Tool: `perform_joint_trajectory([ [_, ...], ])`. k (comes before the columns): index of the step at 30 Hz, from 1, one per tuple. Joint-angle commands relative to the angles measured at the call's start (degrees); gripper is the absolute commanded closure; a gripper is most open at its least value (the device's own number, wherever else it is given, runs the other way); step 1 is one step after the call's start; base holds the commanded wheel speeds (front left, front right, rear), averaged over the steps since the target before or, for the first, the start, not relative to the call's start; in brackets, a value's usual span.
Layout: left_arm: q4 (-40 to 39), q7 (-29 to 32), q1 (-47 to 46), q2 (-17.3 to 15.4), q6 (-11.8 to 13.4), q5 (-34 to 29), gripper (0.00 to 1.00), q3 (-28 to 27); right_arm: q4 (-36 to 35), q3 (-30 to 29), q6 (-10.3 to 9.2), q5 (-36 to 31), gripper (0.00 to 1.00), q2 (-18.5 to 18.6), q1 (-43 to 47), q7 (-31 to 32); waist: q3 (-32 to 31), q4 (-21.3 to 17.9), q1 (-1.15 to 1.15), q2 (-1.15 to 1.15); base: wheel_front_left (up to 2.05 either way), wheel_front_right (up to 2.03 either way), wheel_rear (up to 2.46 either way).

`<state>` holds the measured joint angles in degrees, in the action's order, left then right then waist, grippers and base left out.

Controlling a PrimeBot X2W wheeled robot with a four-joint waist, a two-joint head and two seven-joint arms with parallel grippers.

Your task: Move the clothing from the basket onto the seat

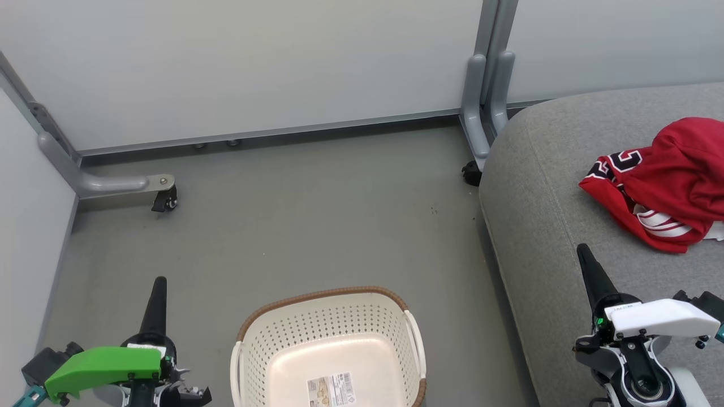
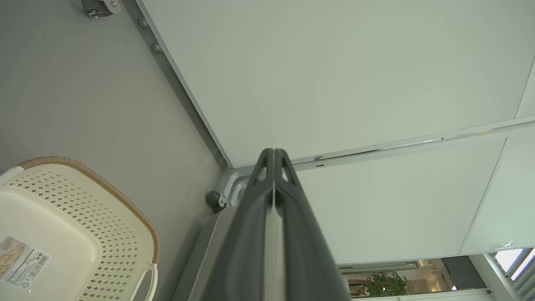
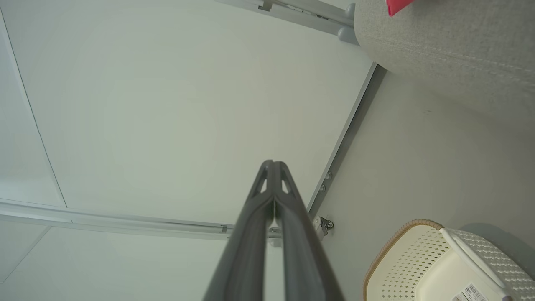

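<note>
Head view looks down on a grey floor point(image 1: 317, 215) enclosed by pale partition panels point(image 1: 254, 68). A cream-white perforated plastic laundry basket with a brown woven-look rim point(image 1: 322, 294) stands on the floor at the bottom centre. Its smooth inner bottom is exposed, with a printed label point(image 1: 331, 390) stuck to it.

To the robot's right of the basket, with a strip of floor between them, is the large light-grey fabric sofa cushion point(image 1: 543, 237). The red clothing with white striped trim and black-and-white lettering point(image 1: 673, 175) lies on this seat in a crumpled heap and runs off the right edge of the view. The heap may hold more than one garment, but the folds do not let me tell.

The left gripper point(image 1: 160, 281), under a green housing, hangs over the floor just left of the basket. The right gripper point(image 1: 581, 249), under a white housing, hangs over the cushion's near part, close to the clothing but apart from it.

Left wrist view shows that arm's dark fingers point(image 2: 250, 217) pressed together along their length, holding nothing, with the basket at lower left. Right wrist view shows its fingers point(image 3: 250, 234) likewise closed on nothing, with the basket at lower right and a sliver of red on the cushion at the top.
</note>
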<state>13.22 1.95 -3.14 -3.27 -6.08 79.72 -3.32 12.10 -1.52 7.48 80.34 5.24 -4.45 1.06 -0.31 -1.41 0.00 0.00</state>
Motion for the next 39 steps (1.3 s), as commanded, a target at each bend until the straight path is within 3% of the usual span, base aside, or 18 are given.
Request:
perform_joint_trajectory([
  [1,-0.14,0.39,-1.47,-0.51,-0.50,1.34,1.00,-0.31,0.02,-0.46,0.03,1.28,1.00,0.01,-1.11,0.42,0.02,0.06,0.00,0.00,0.00,0.00,0.00],
  [39,0.88,4.20,-3.38,-0.28,-1.63,13.44,1.00,-2.70,1.95,-3.66,0.02,13.36,1.00,-1.34,-1.78,4.44,0.49,1.41,0.00,0.00,0.00,0.00,0.00],
])
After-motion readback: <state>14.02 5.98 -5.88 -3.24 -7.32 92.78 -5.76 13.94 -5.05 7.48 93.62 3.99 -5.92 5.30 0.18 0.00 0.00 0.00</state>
